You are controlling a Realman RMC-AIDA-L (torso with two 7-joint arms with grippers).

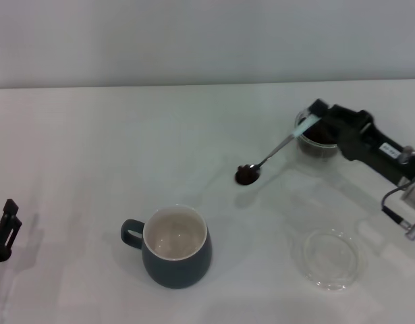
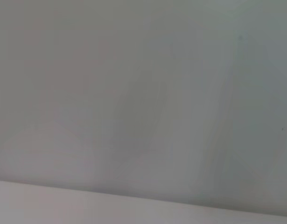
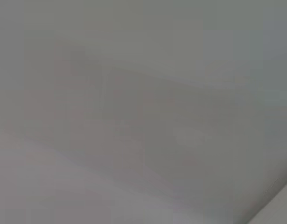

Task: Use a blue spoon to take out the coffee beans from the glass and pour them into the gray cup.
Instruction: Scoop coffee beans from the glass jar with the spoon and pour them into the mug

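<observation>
In the head view my right gripper (image 1: 316, 118) is shut on the pale blue handle of the blue spoon (image 1: 274, 154), above the glass (image 1: 318, 147) at the right. The spoon slopes down to the left, and its metal bowl holds a heap of dark coffee beans (image 1: 247, 175) above the table. More beans show inside the glass, partly hidden by the gripper. The gray cup (image 1: 176, 247), cream-white inside, stands near the front centre with its handle to the left, well left of and nearer than the spoon bowl. My left gripper (image 1: 5, 231) is parked at the far left edge.
A flat shallow clear glass dish (image 1: 333, 258) lies at the front right, nearer than the glass. The white table (image 1: 92, 155) runs back to a pale wall. Both wrist views show only blank pale surface.
</observation>
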